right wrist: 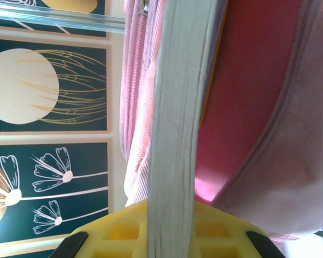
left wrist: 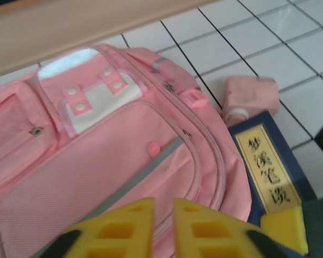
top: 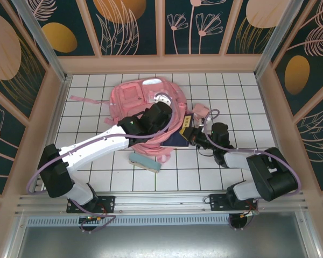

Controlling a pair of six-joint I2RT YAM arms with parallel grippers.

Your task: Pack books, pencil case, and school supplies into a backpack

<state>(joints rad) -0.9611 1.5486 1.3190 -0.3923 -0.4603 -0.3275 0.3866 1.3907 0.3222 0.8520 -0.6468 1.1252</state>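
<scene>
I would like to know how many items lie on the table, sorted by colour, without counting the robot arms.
Pink: 2, the backpack and the small squarish item
Navy: 1, the book
Blue-teal: 1, the pencil case
Total: 4; further books may be hidden.

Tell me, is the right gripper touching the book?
Touching. Right wrist view: the book's page edge sits between the right gripper's yellow fingers, no gap.

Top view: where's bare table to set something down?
Free: far-right tiles between the small pink item and the right wall; near-centre tiles between the pencil case and right arm. Crowded: centre, around backpack and navy book.
</scene>
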